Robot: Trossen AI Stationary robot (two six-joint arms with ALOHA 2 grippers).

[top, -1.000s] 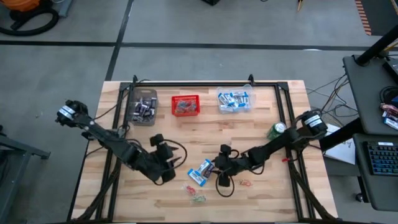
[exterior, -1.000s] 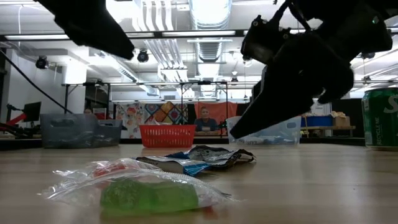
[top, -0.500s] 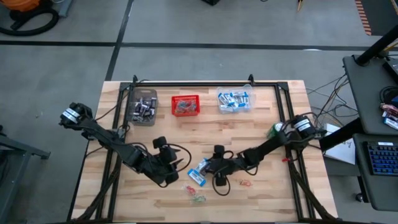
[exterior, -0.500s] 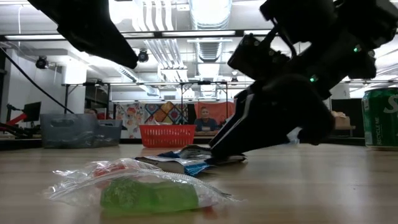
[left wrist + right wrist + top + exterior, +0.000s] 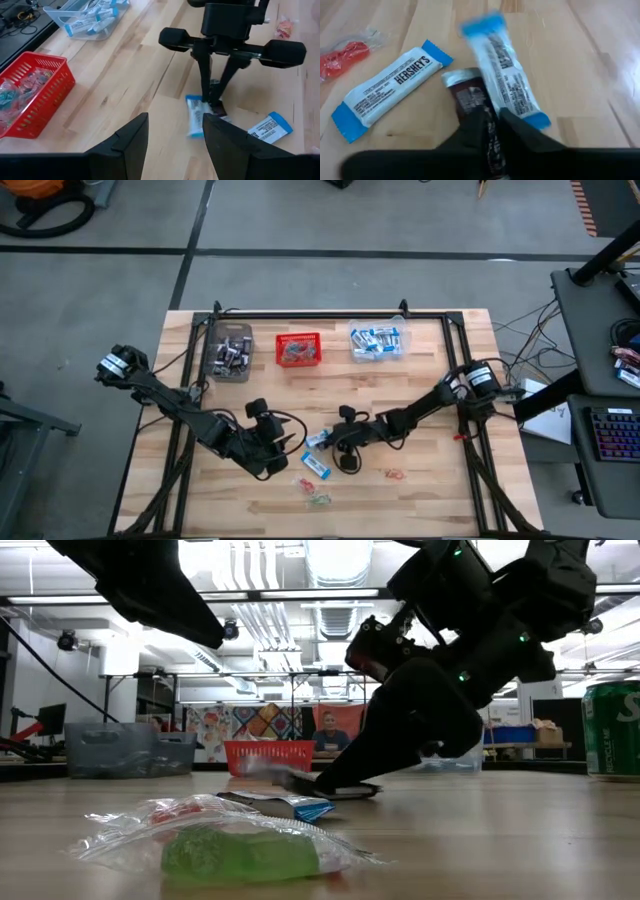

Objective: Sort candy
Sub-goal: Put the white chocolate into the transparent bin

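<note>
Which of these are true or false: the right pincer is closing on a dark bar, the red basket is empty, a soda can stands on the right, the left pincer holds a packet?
The right pincer pinches a dark bar: true.
The red basket is empty: false, it holds candy.
A green can stands at the table's right: true.
The left pincer holds a blue packet: false, it is open and holds nothing; blue packets lie on the table.

Grey concrete floor [image 5: 330, 220], bright ceiling strip lights [image 5: 300, 593], colourful wall hangings [image 5: 262, 723], side desk [image 5: 600, 330]
</note>
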